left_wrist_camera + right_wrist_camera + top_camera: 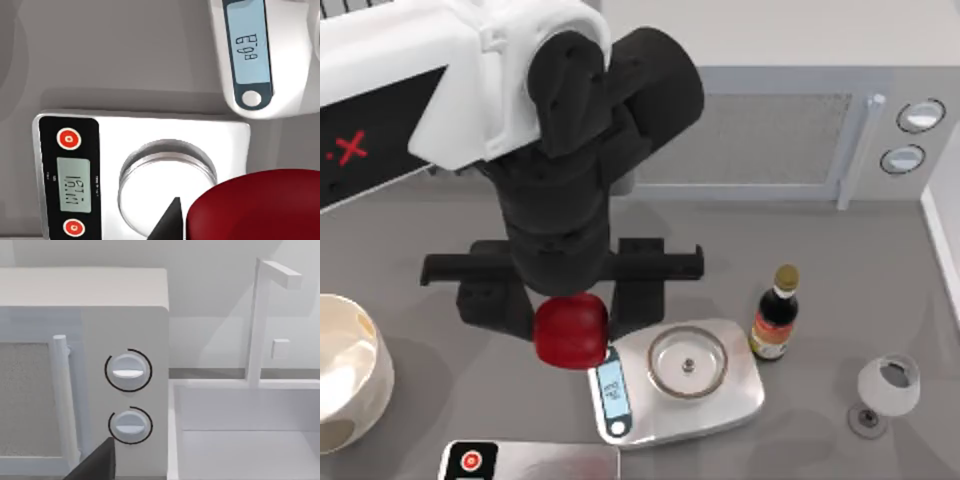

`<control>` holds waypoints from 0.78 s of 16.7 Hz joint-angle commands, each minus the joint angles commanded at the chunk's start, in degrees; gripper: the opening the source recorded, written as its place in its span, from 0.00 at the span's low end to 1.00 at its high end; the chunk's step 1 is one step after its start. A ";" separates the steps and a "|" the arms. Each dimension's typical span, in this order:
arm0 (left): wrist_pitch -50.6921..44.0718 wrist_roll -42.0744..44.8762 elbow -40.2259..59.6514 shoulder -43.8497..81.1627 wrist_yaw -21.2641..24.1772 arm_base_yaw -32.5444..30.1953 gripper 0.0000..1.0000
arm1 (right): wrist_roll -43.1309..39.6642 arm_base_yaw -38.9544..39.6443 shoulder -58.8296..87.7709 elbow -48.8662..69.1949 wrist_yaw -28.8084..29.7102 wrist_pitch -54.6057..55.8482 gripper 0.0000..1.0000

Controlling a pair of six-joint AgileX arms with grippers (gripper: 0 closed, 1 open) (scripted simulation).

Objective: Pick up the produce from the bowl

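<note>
One red produce (571, 331) clamped in left gripper (570, 325), held directly beneath the fingers, lifted clear and hanging just beside the steel scale (720, 405), at its top-view left edge. No long axis worth noting: round. One cream bowl (345, 385) well to the left of that scale, left edge of the top view, now without fruit. Two scales counted, the second (535, 462) white, nearer the front. One dark bottle (776, 315) just right of the steel scale, one wine glass (886, 392) farther right. Behind, one microwave (760, 135). Right gripper: fingers impossible to judge.
</note>
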 joint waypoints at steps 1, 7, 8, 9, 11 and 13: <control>0.14 0.02 -0.08 0.05 0.02 -0.06 0.00 | 0.00 0.00 0.00 0.00 0.00 0.00 1.00; 9.32 1.64 -7.46 0.32 1.51 -2.25 0.00 | 0.00 0.00 0.00 0.00 0.00 0.00 1.00; 11.37 1.91 -9.56 0.26 1.65 -2.26 0.00 | 0.00 0.00 0.00 0.00 0.00 0.00 1.00; 13.48 2.06 -11.73 0.36 1.66 -2.10 0.00 | 0.00 0.00 0.00 0.00 0.00 0.00 1.00; 17.81 1.93 -15.78 1.27 1.34 -1.40 0.00 | 0.00 0.00 0.00 0.00 0.00 0.00 1.00; 21.82 1.23 -18.73 2.95 0.68 -0.54 0.00 | 0.00 0.00 0.00 0.00 0.00 0.00 1.00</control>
